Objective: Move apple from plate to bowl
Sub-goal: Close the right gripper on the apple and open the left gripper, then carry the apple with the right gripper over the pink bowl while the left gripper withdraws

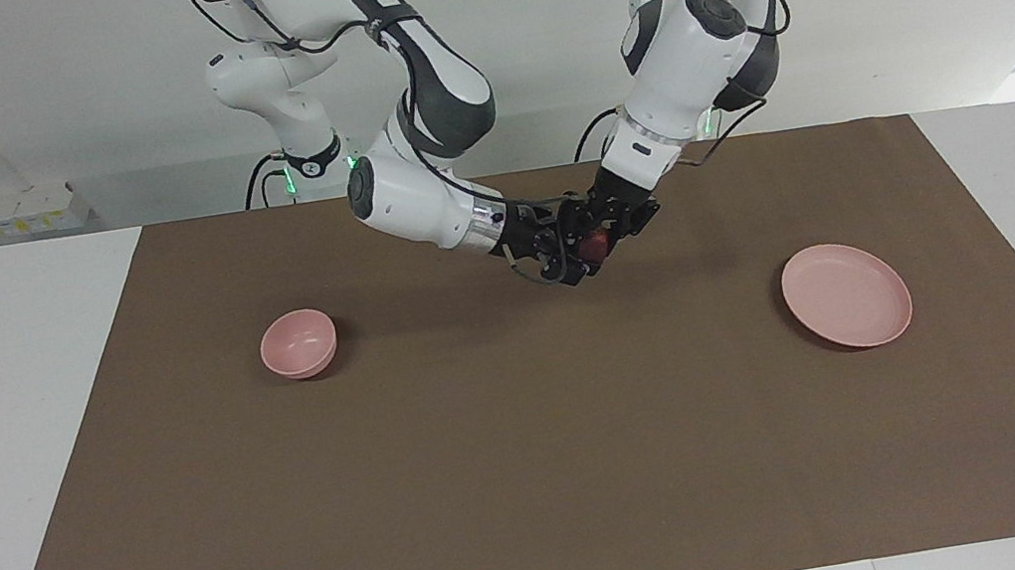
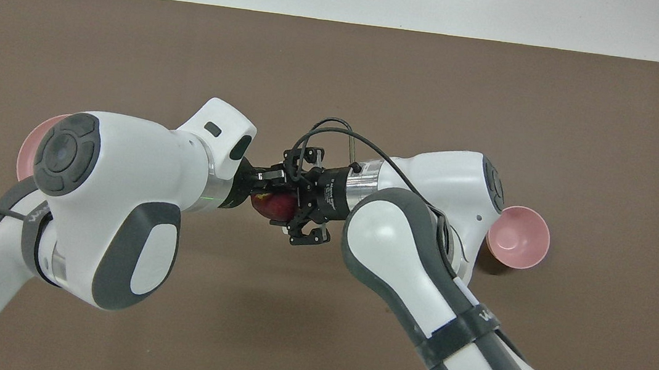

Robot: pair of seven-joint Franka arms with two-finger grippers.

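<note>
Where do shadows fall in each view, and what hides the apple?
Facing view: soft shadows lie on the brown mat beneath the arms and beside the bowl and plate; the apple barely peeks between the claws. Overhead view: a broad dim shadow sits under the arms; the left arm covers most of the plate.
</note>
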